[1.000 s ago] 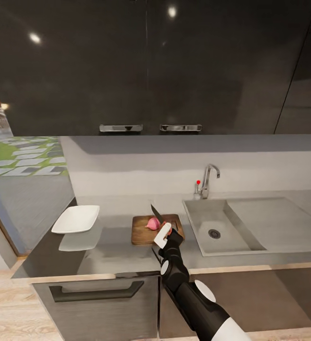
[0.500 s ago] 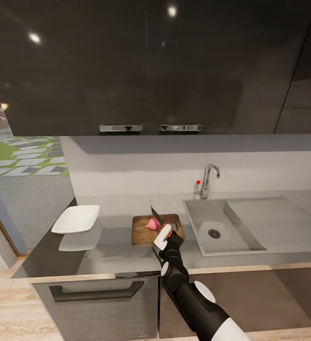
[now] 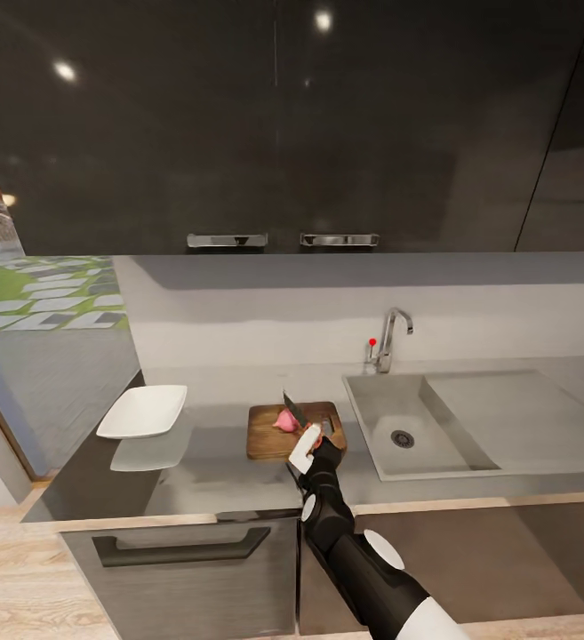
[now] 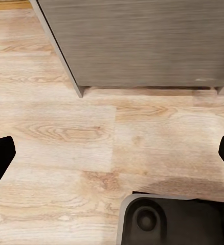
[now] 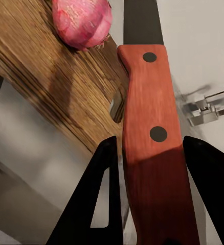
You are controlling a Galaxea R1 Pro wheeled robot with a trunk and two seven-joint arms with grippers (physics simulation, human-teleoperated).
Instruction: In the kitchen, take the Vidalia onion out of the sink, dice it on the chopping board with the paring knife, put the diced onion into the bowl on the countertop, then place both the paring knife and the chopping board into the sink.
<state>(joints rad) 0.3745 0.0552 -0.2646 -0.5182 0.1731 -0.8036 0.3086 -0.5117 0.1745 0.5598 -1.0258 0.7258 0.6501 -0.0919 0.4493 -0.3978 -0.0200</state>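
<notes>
— Where's the Vidalia onion [image 3: 285, 420]?

— On the chopping board [image 3: 269, 438], toward its far side, whole as far as I can tell. The board lies on the countertop [image 3: 203, 462] just left of the sink [image 3: 398, 418], with the bowl [image 3: 142, 411] well off to the left.

— And the paring knife [image 3: 294, 407]?

— The right gripper [image 3: 308, 442] is clamped on its red handle, blade angled up and away just right of the onion (probably lined up for a cut).

— The arm?

— It reaches up from the near edge of the counter, wrist raised above the board's near right corner. The left gripper [image 4: 112, 153] hangs over the wooden floor [image 4: 91, 138], fingers spread, holding nothing.
</notes>
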